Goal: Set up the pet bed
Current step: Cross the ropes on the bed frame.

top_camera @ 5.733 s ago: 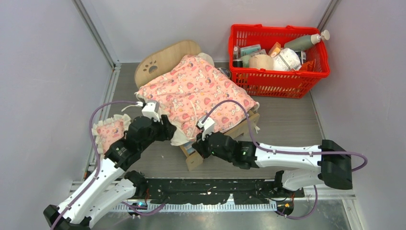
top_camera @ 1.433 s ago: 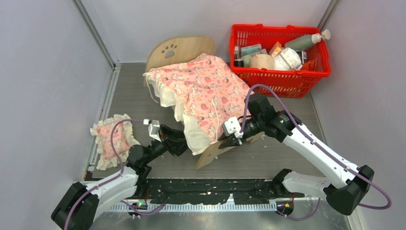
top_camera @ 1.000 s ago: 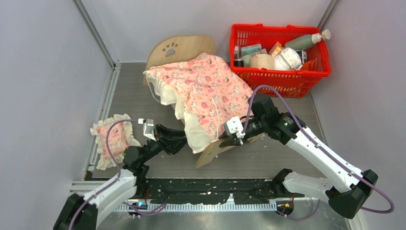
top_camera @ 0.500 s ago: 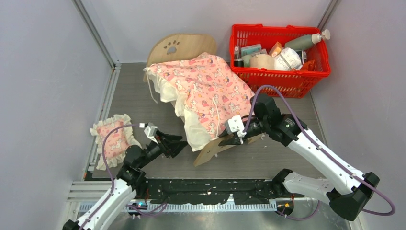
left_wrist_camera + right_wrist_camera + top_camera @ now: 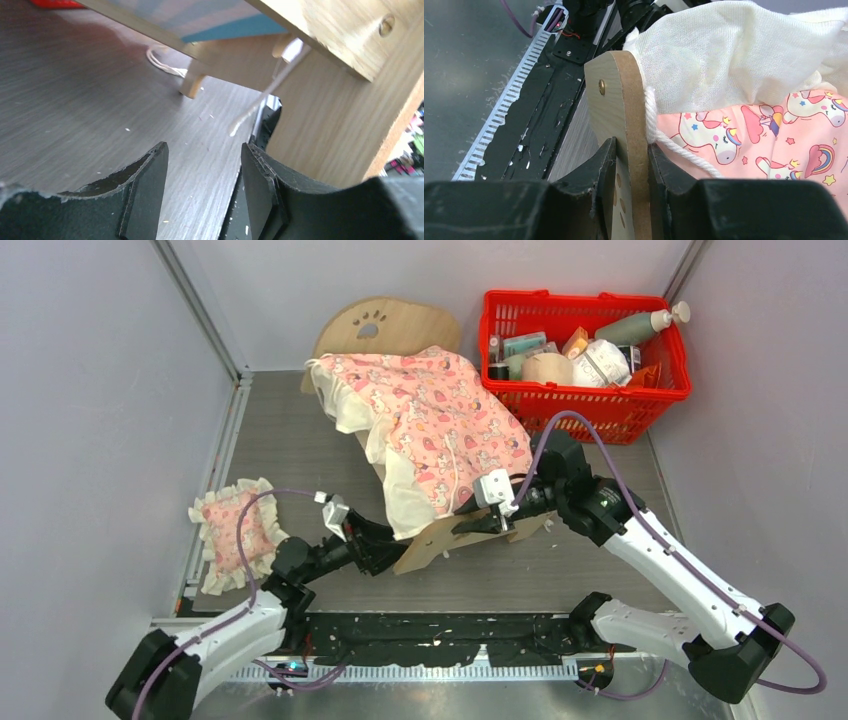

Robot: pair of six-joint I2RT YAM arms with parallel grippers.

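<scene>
Two arms reach toward the pet bed (image 5: 415,328) on the grey surface (image 5: 290,440). Far out to the left of the left end effector (image 5: 385,548) lies a small pink pillow (image 5: 235,535) with a cream frill. The left end effector sits low, with its fingers (image 5: 150,172) apart and only bare surface between them. It holds nothing. The bed's wooden foot board (image 5: 440,538) is just beside it on the right, and the wood fills the right side of the left wrist view. A thin white string (image 5: 265,95) hangs down just ahead of the fingers. One bed leg (image 5: 192,87) stands farther ahead.

Beyond both end effectors, the bed stretches back to its head board (image 5: 340,340). A pink blanket (image 5: 430,420) covers the bed, and its cream edge hangs over the side.

The right end effector (image 5: 500,525) is clamped on the top edge of the foot board, one finger (image 5: 596,175) on each face of the wood. The blanket lies just past its fingers. Behind it and to the right stands a red basket (image 5: 600,410) full of small things.
</scene>
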